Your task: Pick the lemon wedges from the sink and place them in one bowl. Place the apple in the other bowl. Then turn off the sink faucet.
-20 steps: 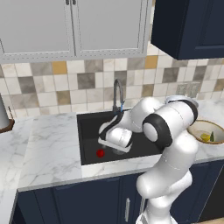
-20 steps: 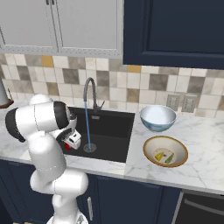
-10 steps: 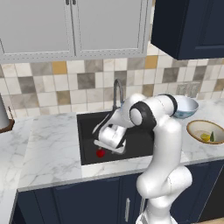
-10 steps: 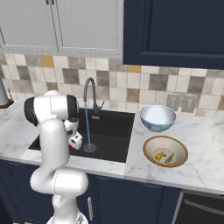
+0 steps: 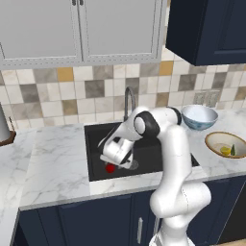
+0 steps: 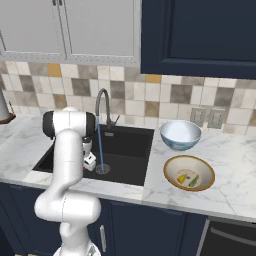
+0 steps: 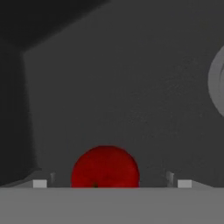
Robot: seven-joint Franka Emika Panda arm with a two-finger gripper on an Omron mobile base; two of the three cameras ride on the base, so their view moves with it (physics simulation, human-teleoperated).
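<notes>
The apple (image 7: 105, 168) is a small red ball on the floor of the black sink (image 5: 144, 151). It lies between the two fingertips (image 7: 40, 183) of my open gripper (image 7: 111, 183). In the left base view the gripper (image 5: 113, 163) reaches down into the basin right over the apple (image 5: 110, 168). Both lemon wedges, one yellow (image 6: 182, 177) and one olive (image 6: 193, 181), lie in the tan-rimmed bowl (image 6: 189, 161). The pale blue bowl (image 6: 180, 134) stands behind it. A blue stream (image 6: 100, 145) of water runs from the sink faucet (image 6: 102, 100) to the drain (image 6: 102, 169).
The marble counter (image 5: 53, 163) flanks the sink on both sides. The basin walls stand close around the hand, and the faucet's spout arches just behind the arm. Wall cabinets hang overhead.
The arm's elbow has swung left over the sink. The hand has settled lower, close over the apple. The jaws stay open.
</notes>
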